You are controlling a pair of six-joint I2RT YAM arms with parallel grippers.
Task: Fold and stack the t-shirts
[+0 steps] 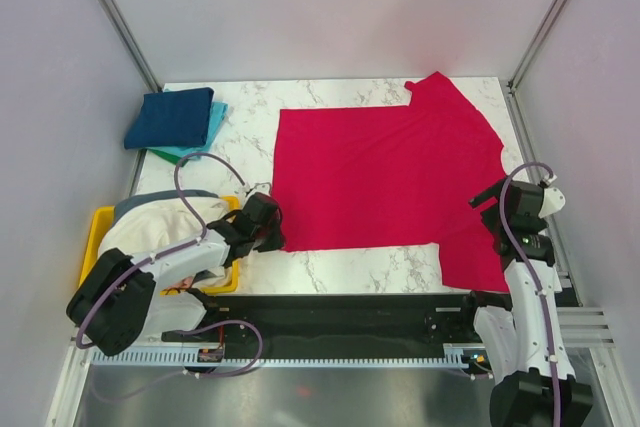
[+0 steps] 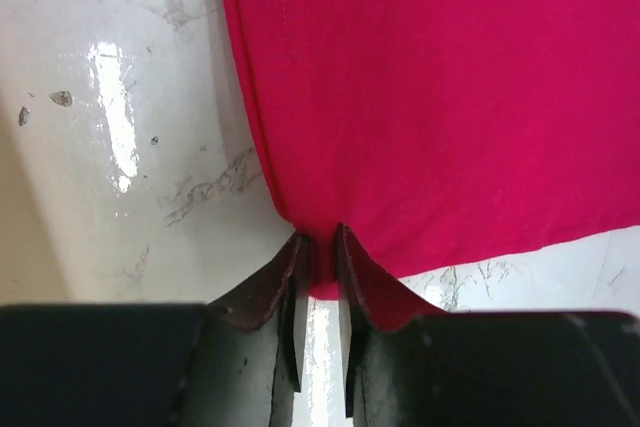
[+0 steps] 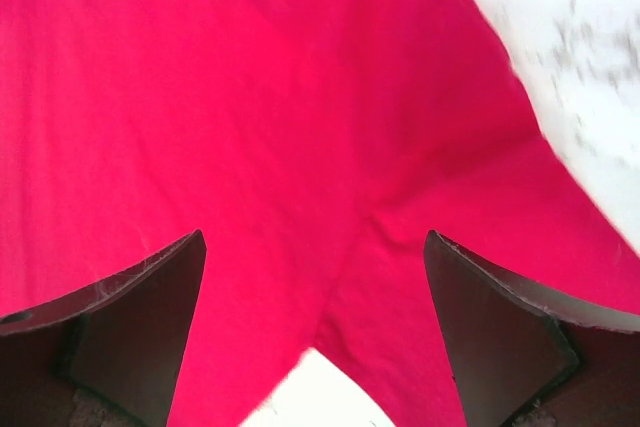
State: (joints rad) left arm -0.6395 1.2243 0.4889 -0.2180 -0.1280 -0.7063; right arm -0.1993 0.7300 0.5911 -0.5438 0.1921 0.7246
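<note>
1. At the far left of the table (image 1: 330,265), a stack (image 1: 172,119) of folded shirts is sitting, navy on top with teal and green edges showing beneath.
2. Nearer the arms, a yellow tray (image 1: 93,237) is holding a heap (image 1: 165,219) of unfolded white and grey-blue shirts, and the left arm is partly hiding it.
3. The left gripper (image 2: 320,242) is working low at the table, its fingers pressed almost together and pinching a small fold of cloth at the near hem corner of the red shirt (image 1: 380,177).
4. The red shirt is lying spread flat across the middle and right of the table. Its hem is facing left, one sleeve is pointing to the far right corner and the other is reaching toward the near edge.
5. Judging by how it lies, the cloth is light, thin and limp. It will likely be sagging and creasing wherever it is unsupported, and sliding easily on the smooth marble. Corners, hem and the sleeve seam are looking like the best places to pinch, with both ends raised together so that the fold falls straight.
6. The right gripper (image 3: 312,237) is hovering with its fingers spread wide over the near sleeve where it joins the body, gripping nothing.
</note>
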